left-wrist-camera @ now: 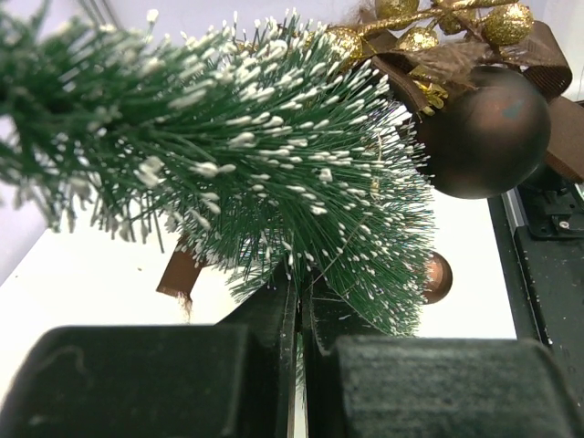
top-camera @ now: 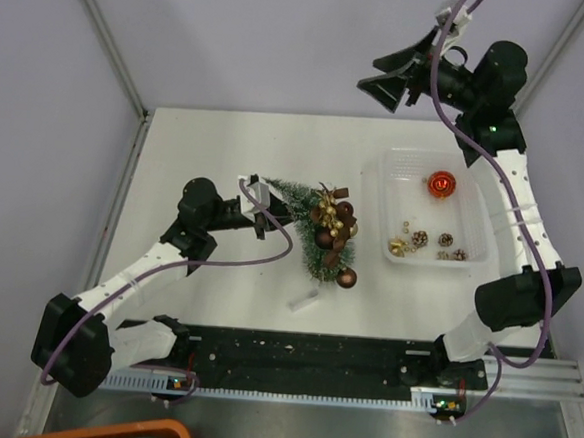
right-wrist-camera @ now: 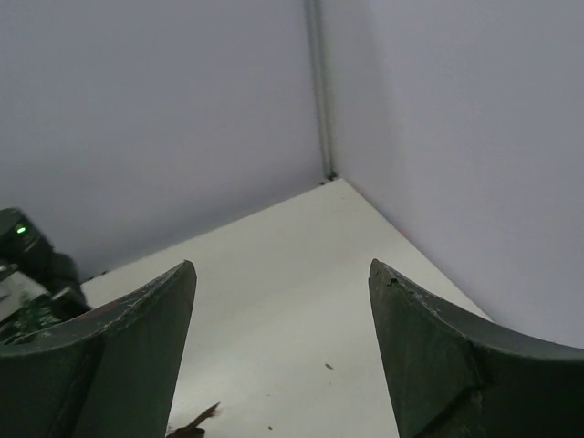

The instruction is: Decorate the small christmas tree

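The small christmas tree [top-camera: 312, 225] leans over the middle of the table, green bristles with whitish tips [left-wrist-camera: 274, 164]. Brown baubles [top-camera: 346, 277] and a gold sprig [top-camera: 326, 196] hang on it. A large brown bauble [left-wrist-camera: 484, 132] and a smaller one [left-wrist-camera: 438, 276] show in the left wrist view. My left gripper [top-camera: 258, 209] is shut on the tree's narrow end, its jaws pressed together among the bristles [left-wrist-camera: 299, 306]. My right gripper [top-camera: 382, 77] hangs high over the far side of the table, open and holding nothing [right-wrist-camera: 283, 274].
A clear plastic tray [top-camera: 475, 254] at the right holds a red bauble [top-camera: 442, 182] and several small gold and pinecone ornaments [top-camera: 419, 238]. A small clear piece [top-camera: 303, 300] lies near the front rail. Grey walls enclose the table.
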{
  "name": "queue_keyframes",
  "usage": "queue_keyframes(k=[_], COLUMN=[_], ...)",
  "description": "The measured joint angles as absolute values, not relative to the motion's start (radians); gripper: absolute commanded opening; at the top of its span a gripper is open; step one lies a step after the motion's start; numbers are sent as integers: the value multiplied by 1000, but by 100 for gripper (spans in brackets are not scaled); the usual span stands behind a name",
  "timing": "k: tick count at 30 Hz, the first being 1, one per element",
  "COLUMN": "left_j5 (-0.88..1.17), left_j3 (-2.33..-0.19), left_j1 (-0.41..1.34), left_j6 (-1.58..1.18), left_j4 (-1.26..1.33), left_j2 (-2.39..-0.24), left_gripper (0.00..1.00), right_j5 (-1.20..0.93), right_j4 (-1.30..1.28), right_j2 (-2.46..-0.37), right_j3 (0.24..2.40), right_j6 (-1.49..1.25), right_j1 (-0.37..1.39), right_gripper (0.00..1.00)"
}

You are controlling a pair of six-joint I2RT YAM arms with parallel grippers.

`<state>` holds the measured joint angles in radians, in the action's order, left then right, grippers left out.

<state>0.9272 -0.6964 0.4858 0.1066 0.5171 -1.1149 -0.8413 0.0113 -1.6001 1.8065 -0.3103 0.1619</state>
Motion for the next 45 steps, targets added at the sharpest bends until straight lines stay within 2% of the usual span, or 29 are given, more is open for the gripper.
queue_keyframes(k=[4,9,17,23,30,33,34,36,38,39,40,45], left_j5=[932,946,957,955,953,954,954,953,950,948,947,926], left_j3=[-693,-692,-692,-693,-721,-726,-727,-730,-731,-731,-731,-731], left_j1=[485,485,485,485,485,485,485,485,484,484,482,480], left_j6=[112,118,101,99,105,112,114,120,127,131,133,136], left_j4=[525,531,552,567,546,530,529,521,514,510,505,489], left_j2=[-1115,-1116,-1137,-1153,-1172,-1173,-1173,-1172,-1172,-1172,-1172,-1166], left_gripper=[0,0,0,0,0,0,0,0,0,0,3,35], right_j5=[-1037,-1152,-1113,-1071,-965,-918,-909,-888,-875,-868,-862,-817], right_j4=[-84,-289,-644,-733,-835,-871,-880,-900,-915,-923,-930,-944], right_j2=[-1640,-1679,-1697,-1697,-1725,-1753,-1759,-1770,-1772,-1772,-1772,-1773], right_j3=[1923,1999,2038,2038,2067,2082,2082,2082,2082,2083,2084,2097], right_j6=[-241,-94,195,264,319,337,341,345,345,345,348,337], right_j1=[266,366,528,595,673,701,706,712,712,712,712,712], right_gripper=[77,78,77,76,70,58,51,36,11,4,0,0])
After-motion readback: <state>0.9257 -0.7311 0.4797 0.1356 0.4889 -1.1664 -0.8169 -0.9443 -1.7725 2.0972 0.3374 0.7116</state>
